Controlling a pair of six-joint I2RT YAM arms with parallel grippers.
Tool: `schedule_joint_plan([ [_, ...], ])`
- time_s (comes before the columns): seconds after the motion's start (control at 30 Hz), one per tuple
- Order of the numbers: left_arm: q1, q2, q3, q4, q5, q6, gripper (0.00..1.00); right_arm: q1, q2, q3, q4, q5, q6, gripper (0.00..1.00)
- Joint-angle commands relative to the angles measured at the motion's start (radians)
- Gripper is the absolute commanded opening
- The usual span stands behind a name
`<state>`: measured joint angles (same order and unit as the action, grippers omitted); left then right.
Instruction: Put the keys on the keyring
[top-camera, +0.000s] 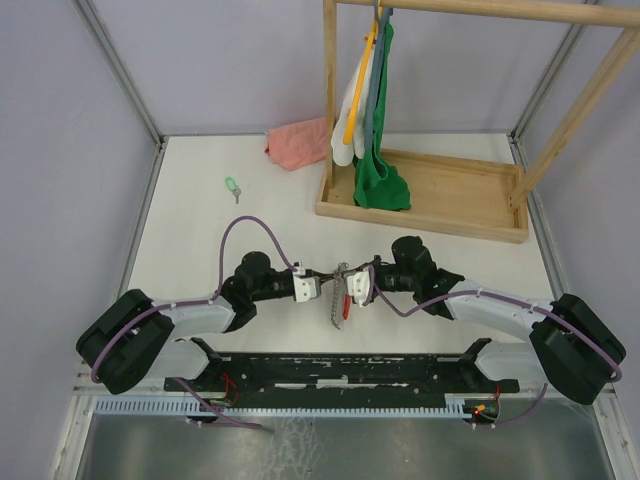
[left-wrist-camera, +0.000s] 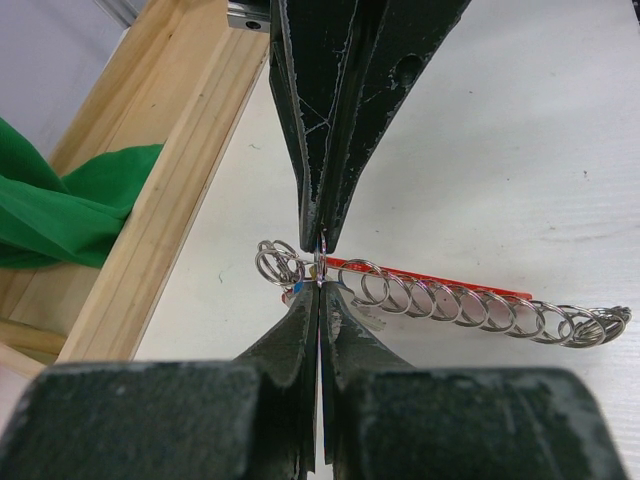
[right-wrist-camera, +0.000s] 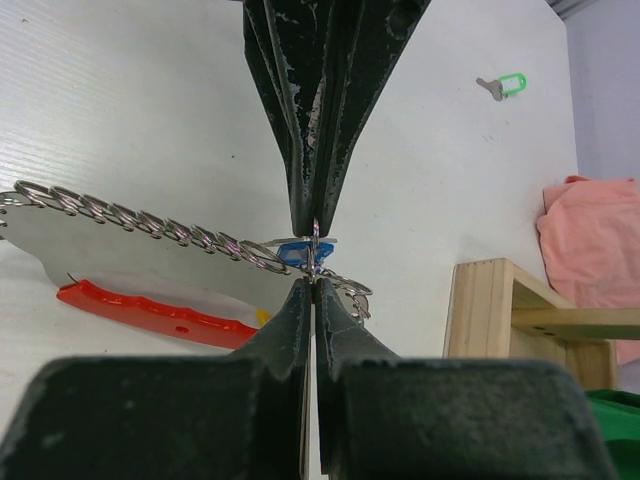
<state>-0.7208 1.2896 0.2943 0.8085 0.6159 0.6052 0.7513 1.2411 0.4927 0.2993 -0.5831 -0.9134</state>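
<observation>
Both grippers meet tip to tip above the table's near middle. My left gripper (left-wrist-camera: 319, 288) is shut on a small metal ring of the keyring (left-wrist-camera: 460, 300), and my right gripper (right-wrist-camera: 313, 282) is shut on that same ring from the opposite side. The silvery chain of rings (right-wrist-camera: 150, 228) trails off sideways with the red strap (right-wrist-camera: 150, 310) beneath it. A blue-headed key (right-wrist-camera: 298, 251) sits right at the pinched ring; I cannot tell whether it is threaded on. The green-headed key (top-camera: 232, 187) lies alone on the table at the far left.
A pink cloth (top-camera: 297, 143) lies at the back by a wooden rack with a tray base (top-camera: 450, 205), where green and white garments (top-camera: 378, 120) hang. The rack's base edge (left-wrist-camera: 170, 190) runs close behind the grippers.
</observation>
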Motion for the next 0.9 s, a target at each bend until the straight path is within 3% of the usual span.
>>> schedule_joint_plan([
  [0.0,0.013,-0.001,0.039,0.048,0.066,-0.066,0.03,0.011,-0.036,-0.006,0.118,-0.02,0.001,0.01],
  [0.33,0.168,0.06,0.034,0.211,0.288,-0.304,0.03,-0.016,-0.082,-0.063,0.245,-0.049,0.063,0.01],
  [0.87,0.22,0.091,0.022,0.377,0.299,-0.635,0.03,-0.077,-0.089,-0.095,0.571,-0.153,0.312,0.01],
])
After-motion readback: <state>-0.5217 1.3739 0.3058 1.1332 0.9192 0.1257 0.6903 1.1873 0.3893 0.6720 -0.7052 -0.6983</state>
